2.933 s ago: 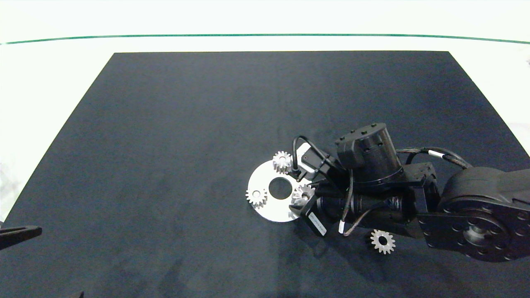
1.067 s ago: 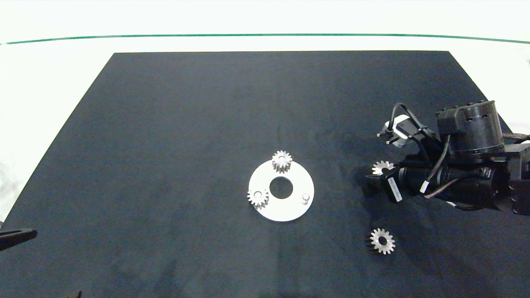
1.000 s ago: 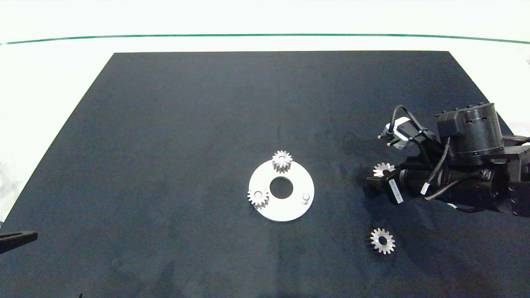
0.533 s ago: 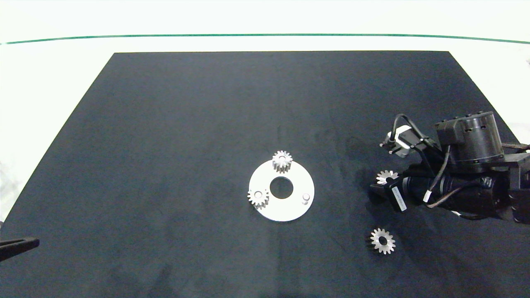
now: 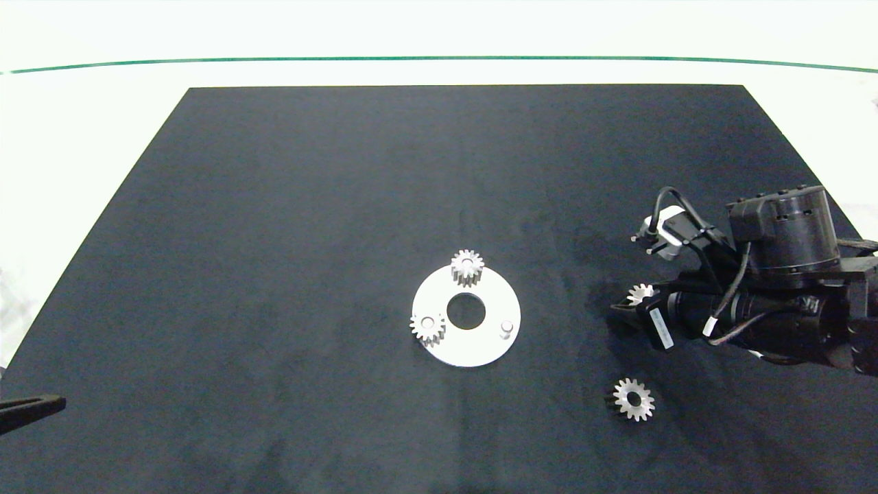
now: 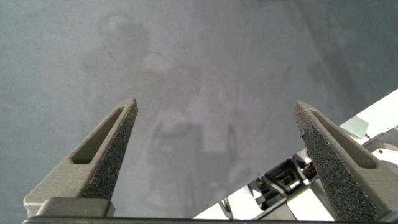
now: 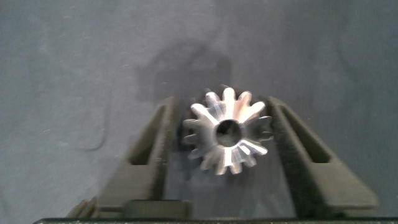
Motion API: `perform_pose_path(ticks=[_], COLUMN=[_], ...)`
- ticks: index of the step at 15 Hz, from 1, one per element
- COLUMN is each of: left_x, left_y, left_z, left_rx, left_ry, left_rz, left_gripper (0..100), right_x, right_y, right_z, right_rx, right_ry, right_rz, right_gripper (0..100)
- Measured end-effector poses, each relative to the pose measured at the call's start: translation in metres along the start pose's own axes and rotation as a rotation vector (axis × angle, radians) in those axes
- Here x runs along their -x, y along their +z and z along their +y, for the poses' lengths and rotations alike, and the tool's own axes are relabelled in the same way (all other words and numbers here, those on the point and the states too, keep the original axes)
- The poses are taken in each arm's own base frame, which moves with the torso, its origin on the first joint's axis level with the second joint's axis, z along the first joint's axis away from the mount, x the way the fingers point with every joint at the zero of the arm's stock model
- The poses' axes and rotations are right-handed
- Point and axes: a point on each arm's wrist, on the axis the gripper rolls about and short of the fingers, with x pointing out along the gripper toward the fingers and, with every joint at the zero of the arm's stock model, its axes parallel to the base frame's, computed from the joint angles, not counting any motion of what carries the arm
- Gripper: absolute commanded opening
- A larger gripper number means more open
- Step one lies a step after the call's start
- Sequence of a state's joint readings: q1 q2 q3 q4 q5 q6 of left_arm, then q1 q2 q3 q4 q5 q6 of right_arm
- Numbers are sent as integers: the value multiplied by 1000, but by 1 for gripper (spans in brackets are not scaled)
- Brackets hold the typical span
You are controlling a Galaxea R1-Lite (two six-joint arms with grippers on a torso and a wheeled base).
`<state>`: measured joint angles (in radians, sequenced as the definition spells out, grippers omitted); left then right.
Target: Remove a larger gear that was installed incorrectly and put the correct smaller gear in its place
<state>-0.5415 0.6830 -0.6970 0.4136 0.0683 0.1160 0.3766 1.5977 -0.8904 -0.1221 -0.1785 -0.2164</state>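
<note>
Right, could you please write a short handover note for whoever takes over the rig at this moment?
Right end effector: opening around the larger gear, over the mat right of the plate.
Left end effector: open, idle at the mat's left edge.
Plate: two gears on, one peg bare.
Smaller gear: flat on the mat.
Done: larger gear off.
Left: set larger gear down, seat smaller gear on the bare peg.

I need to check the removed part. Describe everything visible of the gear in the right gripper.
The larger gear, a shiny silver metal spur gear with a dark centre bore and pointed teeth, sits between the fingers of the right gripper, clear of the round white plate. In the head view the arm hides most of it.
</note>
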Motion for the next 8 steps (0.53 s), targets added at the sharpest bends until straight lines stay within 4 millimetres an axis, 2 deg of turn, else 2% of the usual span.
perform_pose_path(ticks=[3, 8], left_x=[0, 1], left_y=[0, -3], left_z=[0, 0], left_rx=[0, 0], left_ry=[0, 13], left_rz=[0, 3], left_gripper=[100, 100], right_x=[9, 39], right_y=[1, -6], right_z=[3, 20], right_rx=[10, 68], right_ry=[55, 159], right_rz=[-29, -78], right_gripper=[100, 100])
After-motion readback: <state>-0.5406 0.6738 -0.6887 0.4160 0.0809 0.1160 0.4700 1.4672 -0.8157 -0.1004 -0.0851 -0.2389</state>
